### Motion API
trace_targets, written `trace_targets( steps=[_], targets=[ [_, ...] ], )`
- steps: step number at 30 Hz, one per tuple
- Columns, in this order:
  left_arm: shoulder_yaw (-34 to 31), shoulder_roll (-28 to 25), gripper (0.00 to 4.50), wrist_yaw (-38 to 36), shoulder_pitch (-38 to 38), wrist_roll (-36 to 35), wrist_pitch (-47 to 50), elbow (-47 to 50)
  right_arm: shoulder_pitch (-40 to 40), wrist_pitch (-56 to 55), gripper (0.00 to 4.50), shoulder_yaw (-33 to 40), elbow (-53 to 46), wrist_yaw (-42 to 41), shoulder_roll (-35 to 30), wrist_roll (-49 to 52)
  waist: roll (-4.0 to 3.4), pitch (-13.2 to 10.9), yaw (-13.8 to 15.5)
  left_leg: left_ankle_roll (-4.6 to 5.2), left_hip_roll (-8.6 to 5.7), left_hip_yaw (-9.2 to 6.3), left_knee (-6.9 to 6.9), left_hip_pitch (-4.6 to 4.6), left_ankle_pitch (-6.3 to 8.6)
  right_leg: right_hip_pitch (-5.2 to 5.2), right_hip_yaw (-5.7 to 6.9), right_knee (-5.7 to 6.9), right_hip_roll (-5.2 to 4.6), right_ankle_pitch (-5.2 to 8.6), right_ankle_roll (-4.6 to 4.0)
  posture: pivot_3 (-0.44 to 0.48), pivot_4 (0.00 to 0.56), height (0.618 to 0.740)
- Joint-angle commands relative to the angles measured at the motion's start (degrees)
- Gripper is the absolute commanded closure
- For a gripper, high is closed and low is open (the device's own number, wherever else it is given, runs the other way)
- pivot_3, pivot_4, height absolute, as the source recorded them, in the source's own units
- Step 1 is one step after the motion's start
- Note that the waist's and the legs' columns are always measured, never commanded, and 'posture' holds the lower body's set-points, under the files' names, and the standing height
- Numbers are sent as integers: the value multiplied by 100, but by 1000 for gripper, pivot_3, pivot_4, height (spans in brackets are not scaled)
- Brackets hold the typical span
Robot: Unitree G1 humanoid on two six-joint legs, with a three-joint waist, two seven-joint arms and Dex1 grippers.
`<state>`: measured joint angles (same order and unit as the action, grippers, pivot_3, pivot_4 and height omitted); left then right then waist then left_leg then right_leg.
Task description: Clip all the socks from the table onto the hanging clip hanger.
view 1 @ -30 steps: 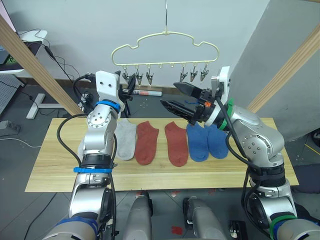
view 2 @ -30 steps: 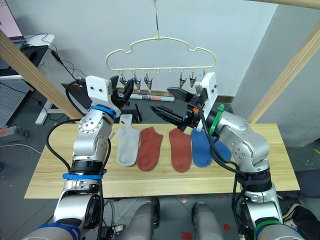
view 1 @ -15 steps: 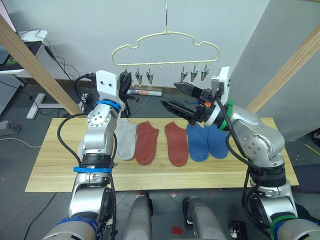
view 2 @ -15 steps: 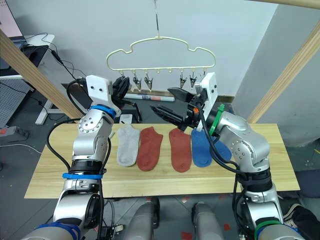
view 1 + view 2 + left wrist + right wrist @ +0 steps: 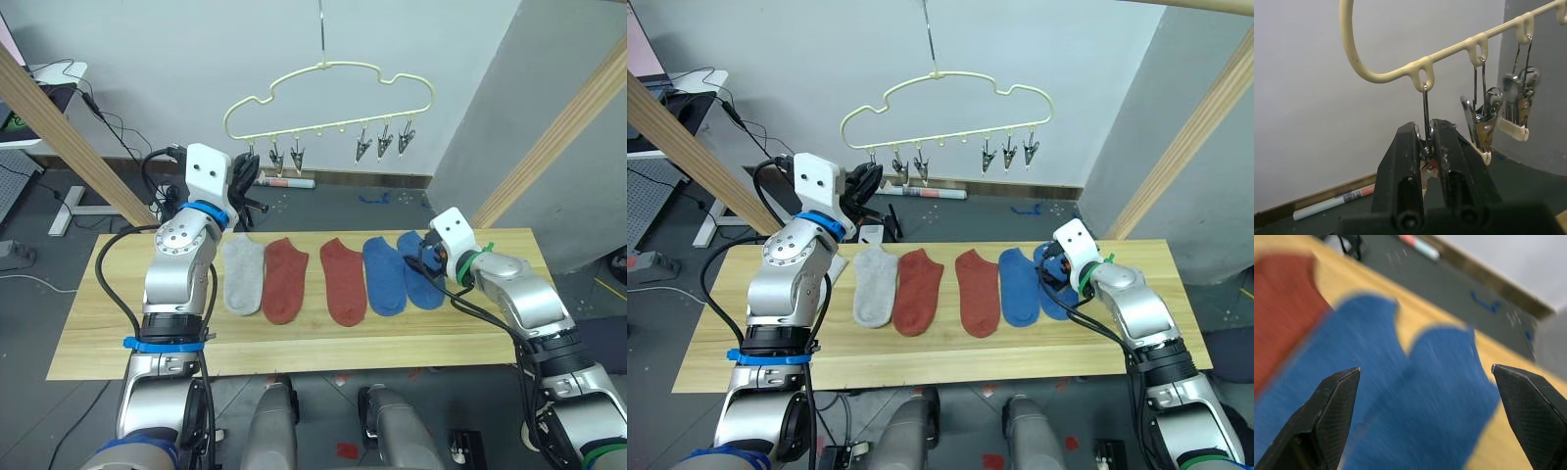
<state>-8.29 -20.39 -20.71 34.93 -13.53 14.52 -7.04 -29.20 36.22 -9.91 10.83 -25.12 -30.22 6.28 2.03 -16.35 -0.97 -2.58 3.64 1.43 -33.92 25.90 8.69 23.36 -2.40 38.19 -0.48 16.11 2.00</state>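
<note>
The left end effector (image 5: 1425, 147) is raised at the hanger (image 5: 328, 93), its fingers closed on the leftmost clip (image 5: 1426, 159). The right end effector (image 5: 1432, 431) hovers low with fingers spread wide and empty over the two blue socks (image 5: 404, 279). Beside those on the surface (image 5: 98, 323) lie two red socks (image 5: 313, 279) and two grey socks (image 5: 242, 274).

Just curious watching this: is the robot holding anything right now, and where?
The left end effector pinches the clip hanger's end clip; the right end effector, open, holds nothing.
</note>
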Motion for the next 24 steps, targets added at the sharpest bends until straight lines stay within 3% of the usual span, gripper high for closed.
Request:
trace_targets(
  steps=[1,8,17,20,24],
  targets=[
    [-107,-1,4390,64,-138,-77,80,315,-81,-239,0,87,568,135,185,-202,0,0,-13,0,0,0,0,0,0,0,-1,0,0,0,0,4,302,740],
    [-174,-2,4390,141,-408,-194,310,761,-431,-416,0,582,1769,834,692,-282,-2,-1,-56,0,-1,2,-5,-1,0,-1,-4,6,0,-4,3,38,303,740],
    [-199,1,4390,200,-502,-241,488,994,-408,-201,0,950,2029,861,1032,-208,-2,-1,-54,0,-2,1,-14,-12,0,-3,-6,37,0,-3,6,47,301,740],
    [-220,-20,4390,185,-477,-241,500,982,-164,87,548,970,1681,693,974,-138,-1,0,-50,-1,-1,-2,-15,-16,-1,-3,-5,48,1,0,12,50,294,740],
    [-229,-12,4390,186,-468,-239,480,955,521,639,1927,967,823,414,796,-8,0,3,-41,-1,-2,-4,-17,-15,-1,-3,-4,53,0,0,12,48,284,740]
  ],
)
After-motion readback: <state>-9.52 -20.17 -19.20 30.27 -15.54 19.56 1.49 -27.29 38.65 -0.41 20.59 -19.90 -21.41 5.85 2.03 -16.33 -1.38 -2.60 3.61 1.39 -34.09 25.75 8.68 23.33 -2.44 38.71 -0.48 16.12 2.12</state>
